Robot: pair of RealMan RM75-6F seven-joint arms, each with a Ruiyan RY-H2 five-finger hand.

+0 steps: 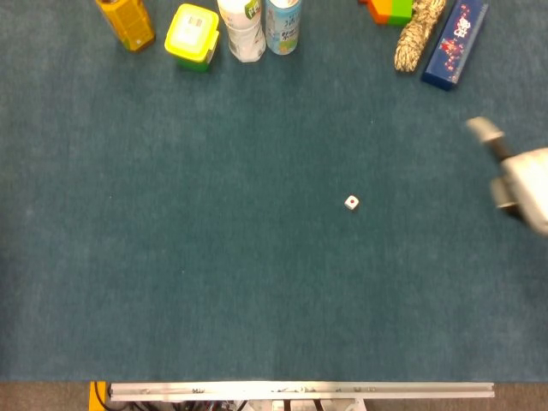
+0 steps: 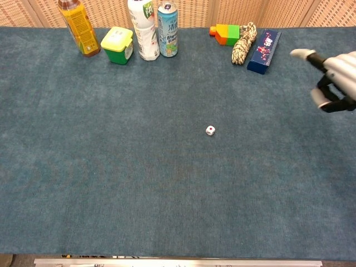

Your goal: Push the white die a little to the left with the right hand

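Far row, left to right: orange bottle [image 2: 78, 26] at the back left, yellow-lidded green tub [image 2: 117, 44] beside it, white bottle [image 2: 142, 28] touching or nearly touching the blue-white can [image 2: 167, 22]. White die [image 1: 351, 202] sits alone on the blue cloth table [image 2: 111, 183], roughly mid-table and a bit right of centre, red pip face up, nothing touching it; chest view shows the same [image 2: 210, 130]. Back right: orange-and-green block [image 2: 225, 33], speckled rope bundle [image 2: 242, 36] leaning just beside it, then dark blue box [image 2: 263, 44] angled just right of the rope. Right hand [image 2: 334, 80] is at the far right edge, well apart from the die, raised off the cloth and motion-blurred in the head view [image 1: 522, 184]. One finger juts out to the left, the rest look curled in, nothing held. Left hand shows in neither view.
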